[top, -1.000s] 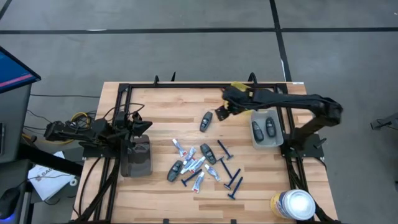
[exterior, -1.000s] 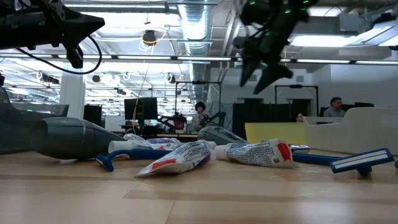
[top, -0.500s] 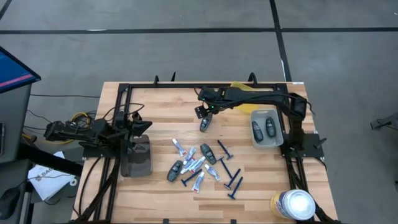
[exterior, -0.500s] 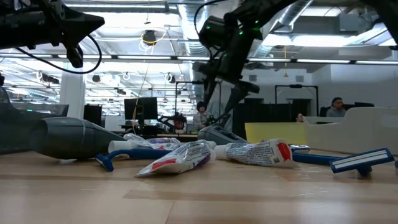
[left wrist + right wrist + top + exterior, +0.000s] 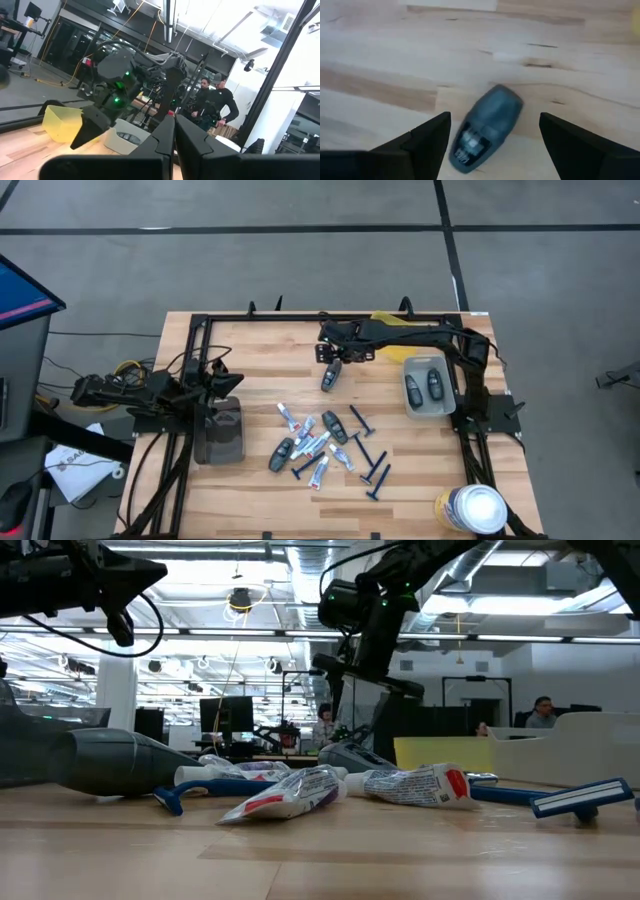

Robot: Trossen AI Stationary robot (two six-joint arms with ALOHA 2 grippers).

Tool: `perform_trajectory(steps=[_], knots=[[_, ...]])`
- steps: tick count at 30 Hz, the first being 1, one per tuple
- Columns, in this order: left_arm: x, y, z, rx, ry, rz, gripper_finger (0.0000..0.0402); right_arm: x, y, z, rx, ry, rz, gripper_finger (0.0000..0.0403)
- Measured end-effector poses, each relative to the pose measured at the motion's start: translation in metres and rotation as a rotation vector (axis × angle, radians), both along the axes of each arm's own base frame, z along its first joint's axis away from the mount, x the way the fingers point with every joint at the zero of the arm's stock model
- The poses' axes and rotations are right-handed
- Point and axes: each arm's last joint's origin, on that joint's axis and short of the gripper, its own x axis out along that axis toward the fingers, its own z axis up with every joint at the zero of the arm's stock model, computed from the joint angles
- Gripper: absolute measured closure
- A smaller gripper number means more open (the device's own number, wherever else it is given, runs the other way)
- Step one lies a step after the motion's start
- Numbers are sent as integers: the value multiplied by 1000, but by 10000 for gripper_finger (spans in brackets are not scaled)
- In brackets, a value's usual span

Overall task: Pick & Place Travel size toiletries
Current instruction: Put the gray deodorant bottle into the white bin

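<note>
A white canister (image 5: 472, 509) is standing at the table's (image 5: 260, 350) near right corner. Just beyond it, toward the middle, the pile of toiletries is lying: blue razors (image 5: 376, 474), white-and-blue tubes (image 5: 322, 471) and grey pods (image 5: 281, 454), some touching or overlapping. In the low view a tube (image 5: 290, 794) and a razor (image 5: 584, 800) are lying closest to the lens.

On the left, the left gripper (image 5: 222, 383) is waiting above a dark tray (image 5: 220, 431), its fingers (image 5: 172, 137) pressed together and holding nothing.

On the right, a grey bin (image 5: 428, 388) is sitting with two pods (image 5: 435, 384) lying side by side inside it.

Farther back, a lone pod (image 5: 330, 375) is lying on the bare wood, well apart from the pile. The right gripper (image 5: 334, 353) is hovering over it with its fingers (image 5: 422, 139) spread wide; in the right wrist view the pod (image 5: 485, 127) is showing between them, untouched by either. In the low view that gripper (image 5: 362, 668) is hanging clear above the table.

A yellow object (image 5: 388, 321) is lying near the far edge under the right arm. Beyond the table, people are standing and sitting in the room.
</note>
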Motion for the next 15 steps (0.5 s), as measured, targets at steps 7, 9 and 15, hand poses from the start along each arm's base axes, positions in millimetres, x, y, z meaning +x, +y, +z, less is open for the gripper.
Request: perform_trajectory(steps=[7, 9, 15], knots=[[0, 0, 0, 1, -4, 0, 394, 3, 1, 1, 17, -43, -82, 106], [0, 0, 1, 1, -5, 0, 394, 3, 0, 1, 14, -55, -95, 106], [0, 0, 1, 1, -6, 1, 394, 11, 3, -26, 45, -4, -116, 106]])
